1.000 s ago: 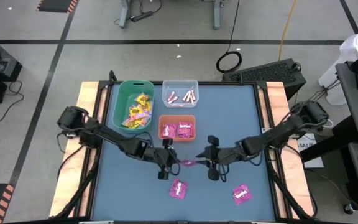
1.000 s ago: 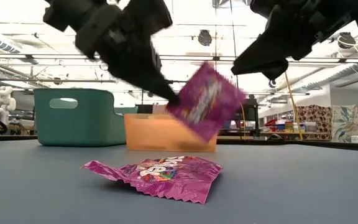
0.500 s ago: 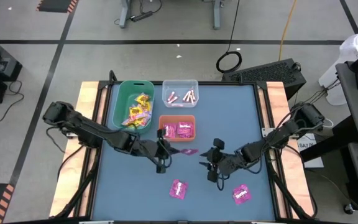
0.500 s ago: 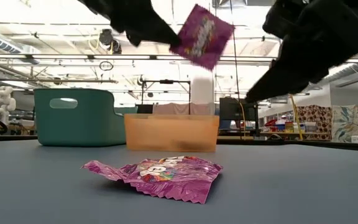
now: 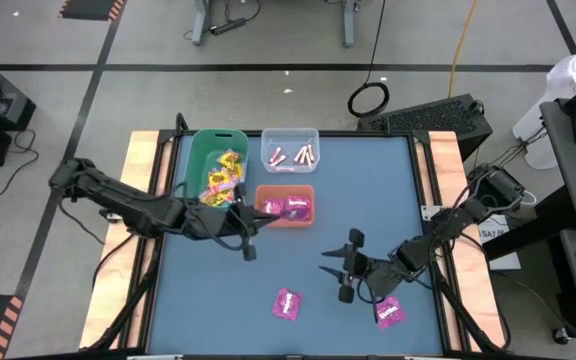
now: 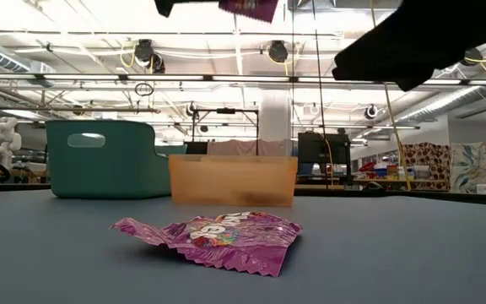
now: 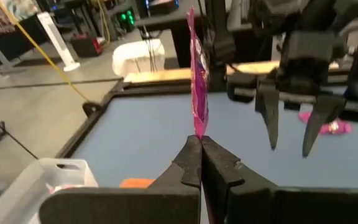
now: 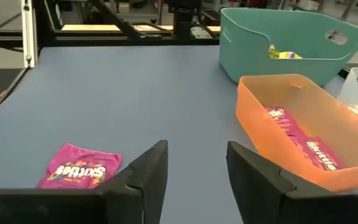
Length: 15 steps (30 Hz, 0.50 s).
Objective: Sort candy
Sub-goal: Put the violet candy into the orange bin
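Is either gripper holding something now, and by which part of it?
The left gripper holds a magenta candy packet by its lower edge, pinched between shut fingers. The right gripper is open and holds nothing.

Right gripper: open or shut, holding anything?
Open and empty. The right gripper shows a clear gap between its fingers, with only the table beyond.

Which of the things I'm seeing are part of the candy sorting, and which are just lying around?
Part of the job:
- magenta packet pinched in the left hand
- loose magenta packets on the table
- green bin, orange bin, clear bin
- right hand, open and empty

Just lying about:
- black cable loop on the floor
- keyboard beyond the table
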Each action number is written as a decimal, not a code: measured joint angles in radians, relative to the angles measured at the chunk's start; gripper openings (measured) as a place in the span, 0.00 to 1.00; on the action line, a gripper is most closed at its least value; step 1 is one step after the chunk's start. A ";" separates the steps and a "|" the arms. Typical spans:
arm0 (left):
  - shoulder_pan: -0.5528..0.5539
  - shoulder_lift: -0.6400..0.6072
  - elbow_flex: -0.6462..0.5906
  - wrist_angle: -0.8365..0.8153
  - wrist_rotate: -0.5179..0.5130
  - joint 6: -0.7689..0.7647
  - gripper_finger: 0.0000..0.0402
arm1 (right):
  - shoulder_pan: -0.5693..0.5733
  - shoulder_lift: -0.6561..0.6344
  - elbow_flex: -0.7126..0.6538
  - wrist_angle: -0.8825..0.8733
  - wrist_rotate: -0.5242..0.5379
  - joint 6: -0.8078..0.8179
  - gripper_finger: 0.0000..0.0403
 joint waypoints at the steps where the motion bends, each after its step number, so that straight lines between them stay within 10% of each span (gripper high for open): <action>1: 0.000 -0.009 0.000 0.007 0.000 0.003 0.00 | 0.001 0.000 0.000 0.001 0.009 -0.001 0.38; 15: -0.032 -0.026 0.000 0.007 0.017 0.275 0.00 | -0.001 0.006 0.000 -0.009 0.011 0.008 0.38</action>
